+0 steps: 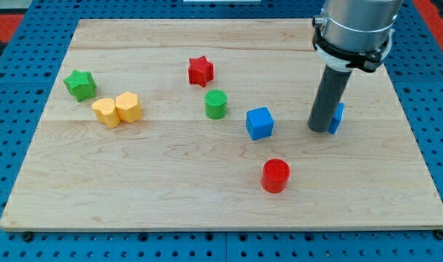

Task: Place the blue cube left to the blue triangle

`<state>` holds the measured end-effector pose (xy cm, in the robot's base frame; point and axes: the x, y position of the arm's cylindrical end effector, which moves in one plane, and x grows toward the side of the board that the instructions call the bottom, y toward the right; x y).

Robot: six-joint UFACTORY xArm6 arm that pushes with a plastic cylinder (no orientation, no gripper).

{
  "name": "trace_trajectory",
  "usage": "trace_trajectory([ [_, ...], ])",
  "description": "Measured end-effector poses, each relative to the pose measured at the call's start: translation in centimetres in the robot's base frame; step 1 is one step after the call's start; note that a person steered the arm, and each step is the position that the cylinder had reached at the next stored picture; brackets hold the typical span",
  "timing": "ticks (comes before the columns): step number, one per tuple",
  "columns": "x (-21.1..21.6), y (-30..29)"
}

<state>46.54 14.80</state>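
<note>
The blue cube [260,123] lies on the wooden board [170,182] right of centre. The blue triangle [338,118] lies further to the view's right, mostly hidden behind my dark rod. My tip [321,129] rests on the board, touching or nearly touching the triangle's left side, and stands about a block and a half to the right of the blue cube. The cube sits to the left of the triangle with a gap between them.
A red cylinder [276,175] lies below the cube. A green cylinder [216,104] and a red star [200,70] lie to its upper left. Two yellow blocks [117,110] and a green star [81,84] sit at the left. Blue pegboard [10,109] surrounds the board.
</note>
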Motion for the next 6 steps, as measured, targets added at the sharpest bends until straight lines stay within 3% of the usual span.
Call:
trace_trajectory([
  [1, 3.4, -2.1],
  [2, 4.9, -7.7],
  [4, 0.5, -14.5],
  [6, 0.0, -9.1],
])
